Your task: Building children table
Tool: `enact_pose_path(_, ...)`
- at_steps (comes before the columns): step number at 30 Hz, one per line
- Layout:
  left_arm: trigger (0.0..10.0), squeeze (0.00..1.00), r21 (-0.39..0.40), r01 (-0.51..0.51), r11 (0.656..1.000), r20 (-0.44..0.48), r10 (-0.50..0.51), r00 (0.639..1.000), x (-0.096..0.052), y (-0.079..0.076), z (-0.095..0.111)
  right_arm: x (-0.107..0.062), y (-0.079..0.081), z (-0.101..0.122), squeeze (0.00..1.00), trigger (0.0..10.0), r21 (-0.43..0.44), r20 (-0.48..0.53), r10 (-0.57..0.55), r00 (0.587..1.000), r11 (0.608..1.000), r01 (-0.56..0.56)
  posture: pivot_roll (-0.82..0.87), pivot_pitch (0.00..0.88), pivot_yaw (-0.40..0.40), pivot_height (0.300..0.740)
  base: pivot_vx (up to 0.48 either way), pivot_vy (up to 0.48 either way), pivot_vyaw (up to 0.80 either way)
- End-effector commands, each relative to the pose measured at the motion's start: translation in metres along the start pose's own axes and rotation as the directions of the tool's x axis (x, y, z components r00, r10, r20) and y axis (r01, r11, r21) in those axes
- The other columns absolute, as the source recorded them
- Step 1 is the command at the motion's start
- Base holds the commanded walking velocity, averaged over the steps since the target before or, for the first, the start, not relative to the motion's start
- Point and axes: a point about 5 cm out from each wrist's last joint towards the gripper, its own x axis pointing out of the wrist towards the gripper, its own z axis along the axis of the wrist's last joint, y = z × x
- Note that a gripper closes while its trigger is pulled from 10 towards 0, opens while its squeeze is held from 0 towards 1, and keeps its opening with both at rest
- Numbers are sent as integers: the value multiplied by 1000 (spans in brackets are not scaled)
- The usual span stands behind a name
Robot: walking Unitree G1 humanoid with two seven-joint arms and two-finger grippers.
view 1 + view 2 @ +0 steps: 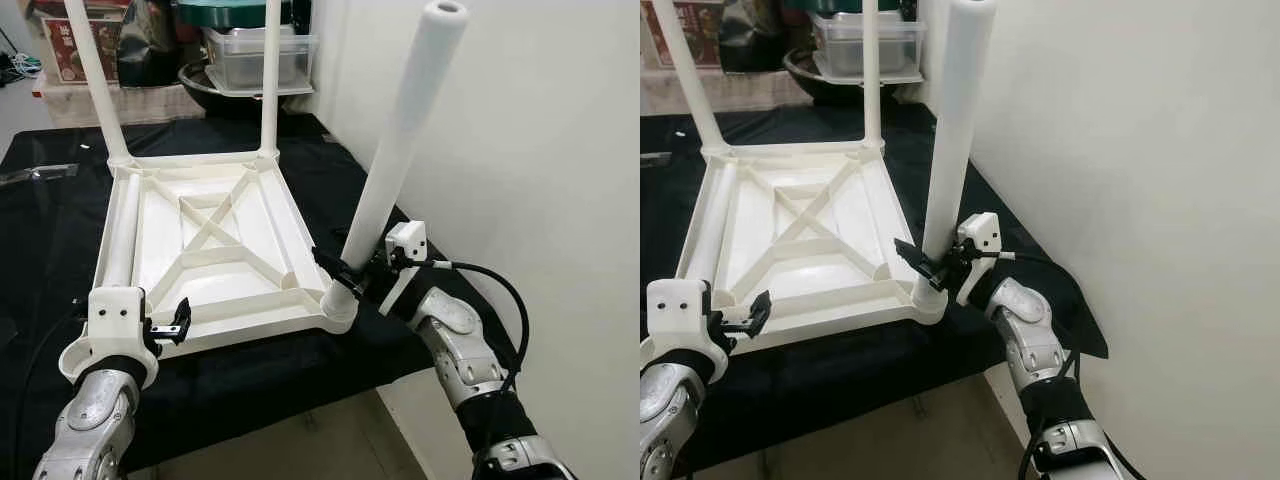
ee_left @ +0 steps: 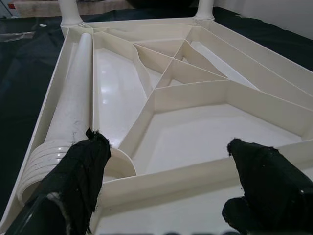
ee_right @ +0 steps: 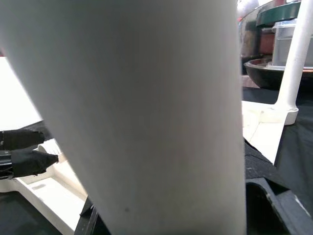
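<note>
A white plastic table top lies upside down on a black cloth. Two white legs stand upright in its far corners. A third leg rises from the near right corner socket, leaning to the right. My right gripper is shut on this leg low down, just above the socket. A fourth leg lies loose inside the top along its left rim. My left gripper is open at the near left corner, its fingertips past the near rim.
A clear plastic box and a dark bowl stand behind the cloth. A white wall runs close along the right side. The cloth's front edge hangs over bare floor.
</note>
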Motion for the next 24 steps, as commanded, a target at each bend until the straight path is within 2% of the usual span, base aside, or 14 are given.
enact_pose_path(1,10000,0,3,-3,1000,-15,3,1000,-1,0,-3,-3,16,-35,0,10000,124,-144,22,989,992,-4,135,0,-105,740,0,0,0)
enact_pose_path(3,10000,0,0,-8,1000,-14,8,1000,-2,0,-2,7,14,-45,0,10000,180,-225,-175,958,960,217,146,0,-106,740,0,0,0)
enact_pose_path(4,10000,0,0,-11,1000,-15,11,1000,-3,1,-2,10,11,-53,0,10000,201,-284,-293,913,913,356,148,0,-107,740,0,0,0)
enact_pose_path(5,10000,0,1,-15,1000,-16,15,1000,-3,1,-2,11,10,-58,0,10000,223,-323,-365,873,867,445,154,0,-104,740,0,0,0)
enact_pose_path(6,10000,0,1,-15,1000,-16,15,1000,-3,1,-2,11,10,-58,0,10000,223,-323,-365,873,867,445,154,0,-104,740,0,0,0)
enact_pose_path(7,10000,0,0,-19,1000,-17,19,1000,-4,2,-2,8,7,-67,0,10000,185,-412,-463,785,801,569,158,0,-102,740,0,0,0)
enact_pose_path(8,10000,0,2,-21,1000,-18,21,1000,-5,3,-2,6,10,-74,0,10000,162,-482,-484,730,770,617,158,0,-99,740,0,0,0)
enact_pose_path(9,10000,0,2,-21,1000,-18,21,1000,-5,3,-2,6,10,-74,0,10000,162,-482,-484,730,770,617,158,0,-99,740,0,0,0)
enact_pose_path(11,10000,0,6,-23,1000,-19,23,1000,-5,5,-1,3,10,-78,0,10000,115,-535,-518,668,739,664,152,0,-95,740,0,0,0)
enact_pose_path(12,10000,0,6,-23,1000,-19,23,1000,-5,5,-1,3,10,-78,0,10000,115,-535,-518,668,739,664,152,0,-95,740,0,0,0)
enact_pose_path(14,10000,0,11,-28,1000,-23,29,999,-3,7,-1,-1,-1,-72,0,10000,63,-511,-615,601,671,739,149,0,-95,740,0,0,0)
enact_pose_path(16,10000,0,12,-34,999,-22,34,999,-3,8,-1,-2,-6,-68,0,10000,33,-488,-651,582,652,757,147,0,-101,740,0,0,0)
enact_pose_path(22,10000,0,3,-51,999,-38,51,998,-2,6,-4,3,1,-68,0,10000,-5,-514,-646,564,660,751,144,0,-105,740,0,0,0)
enact_pose_path(24,10000,0,4,-55,999,-46,55,997,-2,6,-6,7,1,-65,0,10000,15,-504,-626,595,682,731,138,0,-105,740,0,0,0)
